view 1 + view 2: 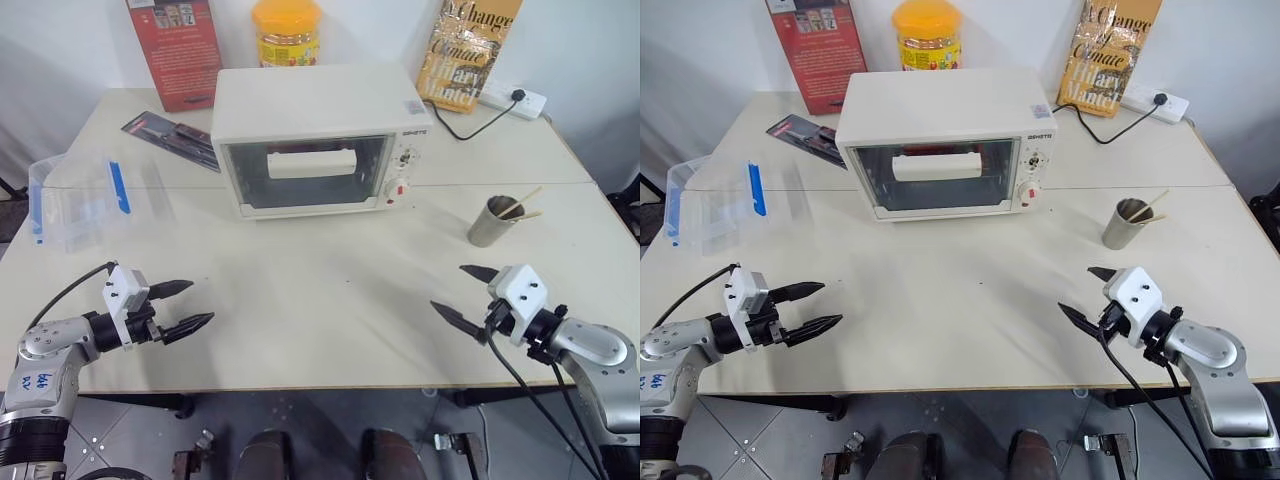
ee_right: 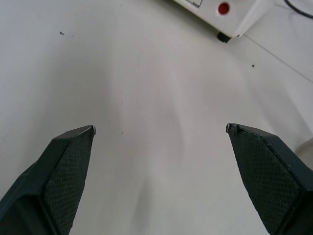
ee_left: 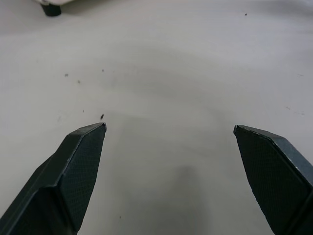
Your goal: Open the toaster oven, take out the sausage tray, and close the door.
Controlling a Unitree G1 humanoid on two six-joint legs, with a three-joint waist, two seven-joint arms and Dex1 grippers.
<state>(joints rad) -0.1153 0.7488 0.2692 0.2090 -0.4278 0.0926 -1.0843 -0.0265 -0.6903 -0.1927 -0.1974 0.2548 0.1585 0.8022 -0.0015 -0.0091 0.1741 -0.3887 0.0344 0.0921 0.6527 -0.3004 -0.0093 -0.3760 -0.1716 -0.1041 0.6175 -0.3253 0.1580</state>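
Waiting: nothing begun.
Door point(image 1: 305, 176): shut on the toaster oven point(image 1: 318, 138), 12 o'clock, handle facing the arms.
Left gripper point(image 1: 182, 307): spread, empty, 8 o'clock.
Right gripper point(image 1: 467, 296): spread, empty, 4 o'clock, ready to reach.

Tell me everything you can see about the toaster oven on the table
The cream-white boxy toaster oven stands upright on the pale table, toward its back, front facing the robot. Its door, a dark glass window in a cream frame, is shut, with a long cream bar handle across it. Right of the glass sit two knobs with red marks. A small black foot shows under a front corner. Whatever is inside cannot be made out through the glass. Nothing touches it; both pincers are well short of it.
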